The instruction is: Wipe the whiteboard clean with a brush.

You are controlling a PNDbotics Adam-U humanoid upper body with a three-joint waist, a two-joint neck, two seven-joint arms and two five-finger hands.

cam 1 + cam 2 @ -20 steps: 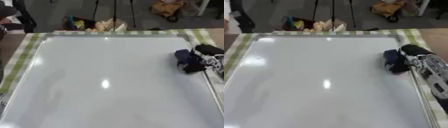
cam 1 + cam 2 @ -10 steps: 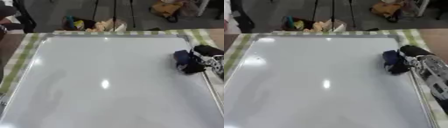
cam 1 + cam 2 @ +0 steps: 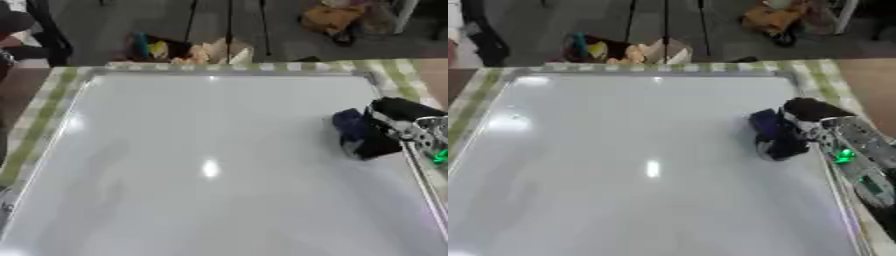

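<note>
A large whiteboard lies flat and fills most of both views, with a lamp glare near its middle and faint grey smudges at the left. My right hand comes in from the right edge, its black fingers curled round a dark blue brush pressed on the board near the right rim. My left hand shows only at the far left edge of the left eye view.
A green and white striped cloth lies under the board and shows along the left, far and right edges. Beyond the far edge stand tripod legs and a heap of colourful bags on the floor.
My right hand has slid the brush a little leftward and nearer along the board's right side. The view has not shifted.
</note>
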